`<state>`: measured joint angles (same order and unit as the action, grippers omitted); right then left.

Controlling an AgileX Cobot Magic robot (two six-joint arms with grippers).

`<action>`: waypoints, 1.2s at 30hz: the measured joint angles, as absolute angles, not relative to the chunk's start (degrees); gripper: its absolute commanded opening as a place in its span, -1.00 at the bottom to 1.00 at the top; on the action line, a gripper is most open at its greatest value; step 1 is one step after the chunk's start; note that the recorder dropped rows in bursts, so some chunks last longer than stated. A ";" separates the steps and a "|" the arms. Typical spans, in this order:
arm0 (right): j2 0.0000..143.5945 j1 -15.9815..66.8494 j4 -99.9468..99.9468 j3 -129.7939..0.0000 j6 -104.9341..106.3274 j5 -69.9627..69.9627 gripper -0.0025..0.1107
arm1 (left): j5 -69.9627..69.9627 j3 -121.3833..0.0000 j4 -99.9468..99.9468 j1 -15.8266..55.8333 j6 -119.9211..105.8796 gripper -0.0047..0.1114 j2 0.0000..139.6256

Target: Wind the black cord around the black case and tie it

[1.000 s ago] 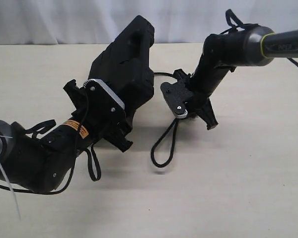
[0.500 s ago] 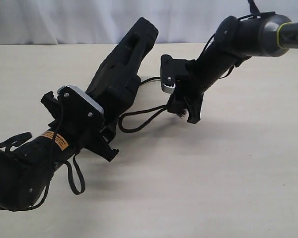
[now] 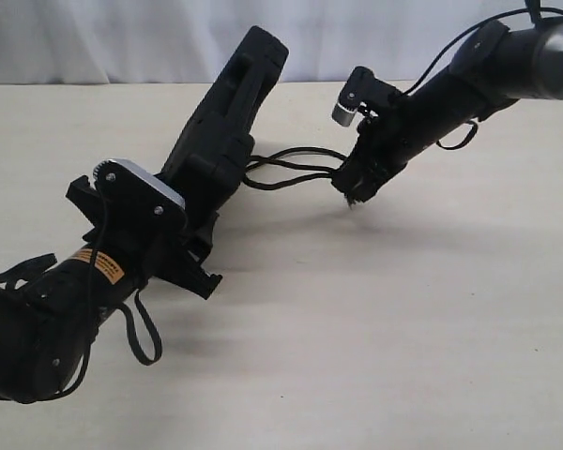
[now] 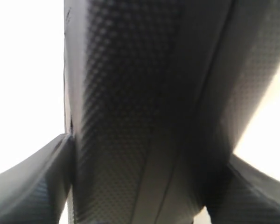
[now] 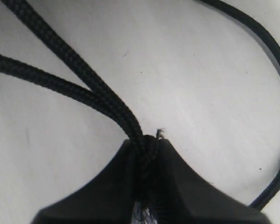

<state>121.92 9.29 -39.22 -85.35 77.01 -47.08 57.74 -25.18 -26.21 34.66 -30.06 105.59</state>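
Note:
The black case (image 3: 227, 122) is held tilted up off the table, handle slot at its far upper end. My left gripper (image 3: 203, 199) is shut on its lower end. In the left wrist view the case (image 4: 144, 107) fills the frame between the two fingers (image 4: 28, 182). The black cord (image 3: 291, 169) runs in strands from the case's right side to my right gripper (image 3: 353, 190). That gripper is shut on two braided strands of the cord (image 5: 84, 74), pinched together between its jaws (image 5: 147, 151), with a frayed bit showing at the tips. The rest of the cord is hidden behind the case.
The beige table (image 3: 403, 328) spreads under both arms, with a white curtain (image 3: 122, 37) along its far edge. Thin robot cables loop down under the left arm (image 3: 143, 330). Another black strand (image 5: 276, 65) curves past the right gripper.
My right gripper has moved up and turned, lifting the cord's loop off the table and drawing the strands straighter from the case. The left arm and case shifted only slightly.

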 measured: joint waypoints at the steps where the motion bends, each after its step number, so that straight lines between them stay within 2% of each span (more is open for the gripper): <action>1: 121.92 9.29 -39.22 -85.35 75.14 -46.23 -0.88 | 57.94 -25.14 -26.51 34.66 -29.89 -0.92 105.59; 8: 121.92 9.29 -39.47 -85.35 63.91 -41.35 -0.88 | 58.45 -25.05 -27.50 34.66 -29.14 -0.92 105.59; 26: 117.24 9.57 -41.37 -85.35 60.13 -41.51 -0.88 | 58.32 -25.01 -25.21 34.66 -28.95 -0.92 105.59; 36: 117.24 15.56 -43.58 -85.35 60.13 -41.36 -0.88 | 56.72 -25.01 -17.71 34.20 -29.41 -0.92 105.59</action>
<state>117.24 15.56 -43.58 -85.35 60.13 -41.36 56.72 -25.01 -17.71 34.20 -29.41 105.59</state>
